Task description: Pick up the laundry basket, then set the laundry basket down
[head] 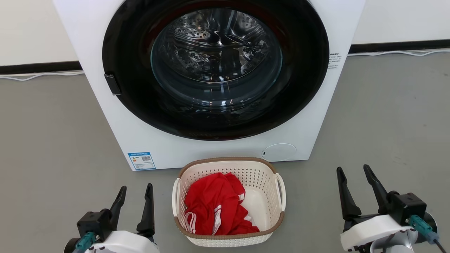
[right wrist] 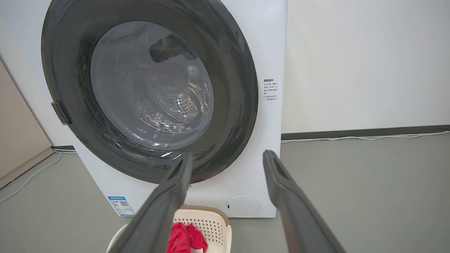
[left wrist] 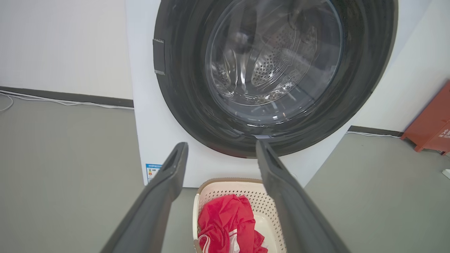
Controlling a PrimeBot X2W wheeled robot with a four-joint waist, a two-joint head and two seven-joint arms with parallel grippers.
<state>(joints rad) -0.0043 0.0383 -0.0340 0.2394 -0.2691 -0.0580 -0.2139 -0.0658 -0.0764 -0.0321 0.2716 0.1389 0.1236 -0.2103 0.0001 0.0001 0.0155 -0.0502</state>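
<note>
Both our jaws stand apart. Our left gripper [head: 136, 189] and right gripper [head: 353, 170] flank the laundry basket [head: 261, 175] without touching it. We see the basket upright on the grey floor [head: 52, 147] with a red garment [head: 214, 205] bunched inside, just before the white washing machine [head: 147, 137], whose door is closed.

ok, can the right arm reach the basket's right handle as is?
Probably yes: the right pincer is open beside the laundry basket, and only floor lies between it and the right handle.
</note>
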